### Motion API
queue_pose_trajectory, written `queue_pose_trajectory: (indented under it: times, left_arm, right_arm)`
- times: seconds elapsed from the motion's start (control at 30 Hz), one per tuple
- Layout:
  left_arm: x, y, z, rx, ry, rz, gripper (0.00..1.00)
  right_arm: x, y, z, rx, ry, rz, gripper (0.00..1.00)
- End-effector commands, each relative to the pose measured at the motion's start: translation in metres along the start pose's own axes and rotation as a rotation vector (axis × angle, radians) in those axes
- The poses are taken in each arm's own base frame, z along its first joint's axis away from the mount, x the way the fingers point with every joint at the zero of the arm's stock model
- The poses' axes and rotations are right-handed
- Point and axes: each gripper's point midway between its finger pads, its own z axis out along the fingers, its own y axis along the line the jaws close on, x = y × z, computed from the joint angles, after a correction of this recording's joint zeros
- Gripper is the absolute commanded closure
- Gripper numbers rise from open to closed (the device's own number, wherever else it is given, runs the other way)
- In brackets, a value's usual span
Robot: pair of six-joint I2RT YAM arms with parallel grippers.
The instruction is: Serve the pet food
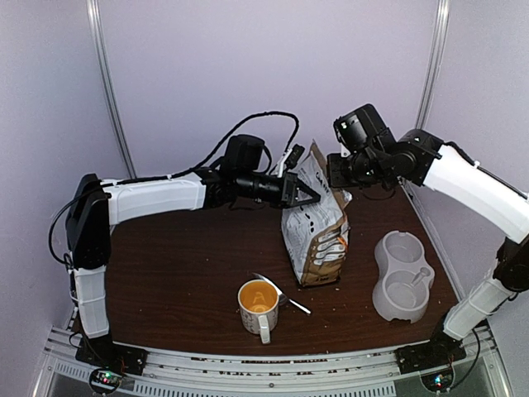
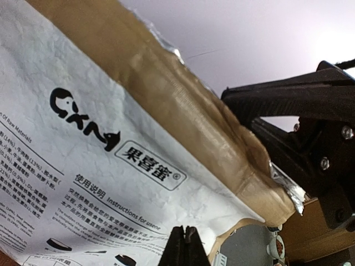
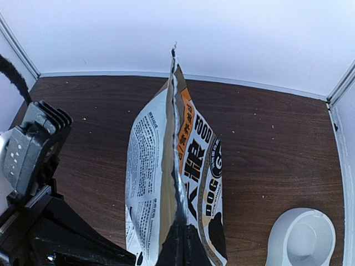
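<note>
Left gripper [image 1: 302, 193] holds its empty fingers together in front of the white face of the pet food bag [image 1: 318, 227]. Right gripper [image 1: 334, 171], facing it, pinches the bag's torn top seam. Beneath both, the bag stands upright on the brown table [image 1: 165, 273]. A white double bowl [image 1: 402, 277] sits below the right gripper, to its right. A mug [image 1: 258, 306] sits below the left gripper.

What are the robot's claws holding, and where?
The pet food bag: the left claw holds nothing, the right claw pinches its top corner.
</note>
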Motion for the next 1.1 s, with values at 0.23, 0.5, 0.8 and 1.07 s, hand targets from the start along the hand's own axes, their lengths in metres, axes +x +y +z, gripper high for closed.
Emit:
queue_pose_trajectory:
  times: [0.23, 0.5, 0.8, 1.07]
  left_arm:
    - [-0.052, -0.037, -0.04, 0.017, -0.205, 0.099, 0.7]
    - [-0.048, -0.038, -0.036, 0.04, -0.176, 0.095, 0.42]
    - [-0.038, -0.031, -0.031, 0.032, -0.134, 0.085, 0.36]
    - [-0.031, -0.021, -0.02, 0.027, -0.097, 0.061, 0.41]
  right_arm:
    - [0.011, 0.032, -0.012, -0.375, 0.029, 0.121, 1.0]
    - [0.016, 0.054, -0.016, -0.54, 0.059, 0.149, 1.0]
    - [0.018, 0.055, -0.014, -0.542, 0.065, 0.153, 1.0]
    - [0.017, 0.055, -0.015, -0.543, 0.062, 0.156, 1.0]
